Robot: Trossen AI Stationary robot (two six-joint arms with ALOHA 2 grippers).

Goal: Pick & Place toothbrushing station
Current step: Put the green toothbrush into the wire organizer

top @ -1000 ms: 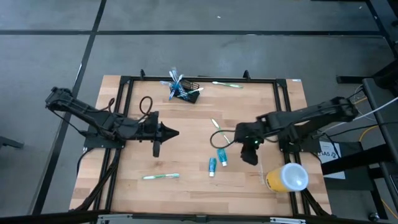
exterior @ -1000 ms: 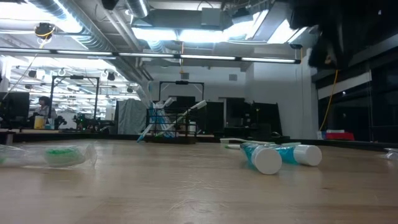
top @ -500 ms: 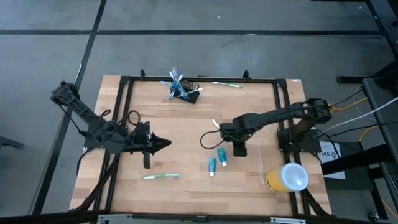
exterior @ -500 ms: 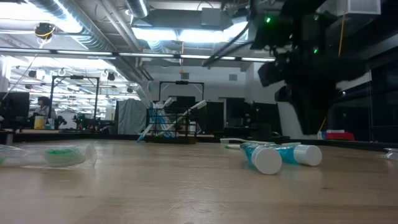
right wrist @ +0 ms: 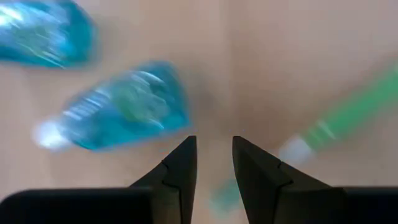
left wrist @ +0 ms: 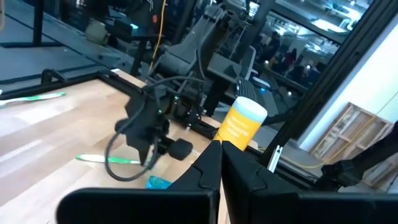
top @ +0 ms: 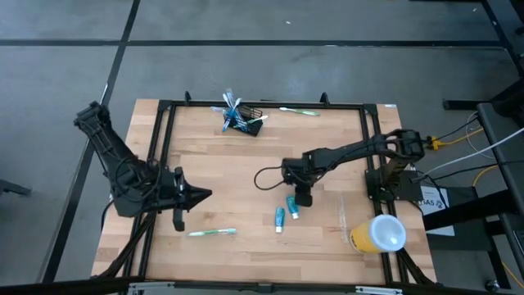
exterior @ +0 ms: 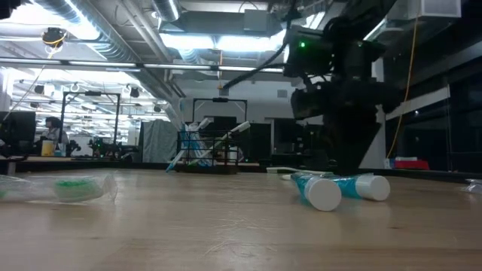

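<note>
The black wire-mesh holder [top: 248, 123] stands at the table's far edge with several toothbrushes sticking out of it; it also shows in the low view [exterior: 203, 154]. My right gripper [top: 303, 198] points down at the table's middle, fingers a little apart and empty [right wrist: 211, 149], just beside two blue toothpaste tubes [top: 291, 207] [right wrist: 124, 106]. A green toothbrush [right wrist: 348, 112] lies on its other side. My left gripper [top: 205, 194] hovers shut and empty over the table's left part; its fingers meet in the left wrist view [left wrist: 221, 152].
A yellow cup with a white lid [top: 378, 233] lies at the near right corner. Toothbrushes lie at the near left [top: 213, 233], at the far edge [top: 297, 111] and mid-table [top: 284, 164]. A black frame [top: 164, 131] rims the wooden table.
My right gripper has gone toward the table's left and down, from the right side to a spot beside the toothpaste tubes. My left gripper has drawn back toward the table's near left. No object has moved.
</note>
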